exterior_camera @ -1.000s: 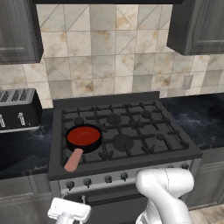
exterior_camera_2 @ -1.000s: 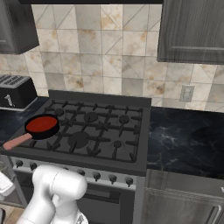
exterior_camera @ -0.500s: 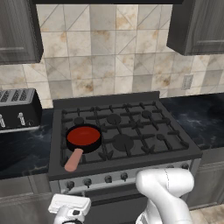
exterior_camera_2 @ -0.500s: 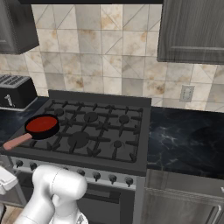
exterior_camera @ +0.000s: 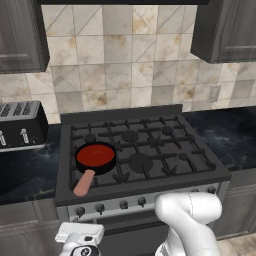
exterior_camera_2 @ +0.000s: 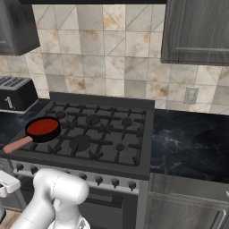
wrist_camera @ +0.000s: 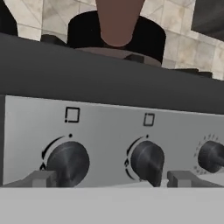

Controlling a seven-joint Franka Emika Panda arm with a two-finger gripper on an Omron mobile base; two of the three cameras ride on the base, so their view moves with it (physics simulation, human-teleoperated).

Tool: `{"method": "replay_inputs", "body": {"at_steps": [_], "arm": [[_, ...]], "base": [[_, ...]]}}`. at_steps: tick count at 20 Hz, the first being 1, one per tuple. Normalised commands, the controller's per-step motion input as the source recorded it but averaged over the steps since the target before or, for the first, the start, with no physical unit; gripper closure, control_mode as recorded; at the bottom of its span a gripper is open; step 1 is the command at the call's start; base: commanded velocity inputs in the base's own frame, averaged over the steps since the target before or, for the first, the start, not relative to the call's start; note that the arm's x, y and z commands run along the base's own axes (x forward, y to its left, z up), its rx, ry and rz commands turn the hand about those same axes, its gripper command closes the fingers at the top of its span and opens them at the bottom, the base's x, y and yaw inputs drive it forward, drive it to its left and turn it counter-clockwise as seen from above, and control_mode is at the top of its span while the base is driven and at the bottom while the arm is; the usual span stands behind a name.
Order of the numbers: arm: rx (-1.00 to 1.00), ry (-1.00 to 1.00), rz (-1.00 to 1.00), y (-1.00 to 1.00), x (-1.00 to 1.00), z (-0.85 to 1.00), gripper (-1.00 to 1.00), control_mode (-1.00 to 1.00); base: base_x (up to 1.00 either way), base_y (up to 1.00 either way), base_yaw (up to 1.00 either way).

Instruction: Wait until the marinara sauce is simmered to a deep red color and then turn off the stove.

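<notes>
and here we are at the stove (exterior_camera: 145,150), with the marinara sauce (exterior_camera: 95,155) sitting in its black skillet (exterior_camera: 95,167) on the front left burner, tan-pink handle (exterior_camera: 84,182) poking out toward the front edge of the range. from the right base view the sauce (exterior_camera_2: 43,127) reads as a flat red disc, a fairly full red already, though whether it counts as deep enough is a judgement call from here.

now the end effector (wrist_camera: 111,179) is down low in front of the control strip, released, its two finger tips (wrist_camera: 40,178) spread wide with nothing between them. in the left base view the hand (exterior_camera: 80,239) hangs below the front left corner of the stove, under the knob row.

here's the relation that matters: looking along the hand, the silver front strip (wrist_camera: 109,127) faces it squarely, and two knobs sit just ahead. the left knob (wrist_camera: 68,162) lies just inside the left finger tip, the middle knob (wrist_camera: 147,161) sits between the tips, right of centre. a third knob (wrist_camera: 211,156) shows at the right edge. directly above, past the stove's front lip, the skillet handle (wrist_camera: 119,22) points straight back at the hand, so the pan's burner lines up with these knobs.

my read: the coming move is a straight push forward onto the matching knob, then a twist about the knob's own axis, which runs out of the panel toward the hand. which of the two governs the front left burner i cannot tell.
</notes>
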Motion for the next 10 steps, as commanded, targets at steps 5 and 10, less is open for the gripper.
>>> {"method": "replay_inputs", "body": {"at_steps": [5, 10], "arm": [[0.22, 0.1, 0.05, 0.0, 0.0, -0.1, -1.0, -1.0], [0.08, 0.0, 0.02, 0.0, 0.0, 0.0, -1.0, -1.0]], "base": [[0.0, 0.0, 0.0], [0.0, 0.0, 0.0]]}}
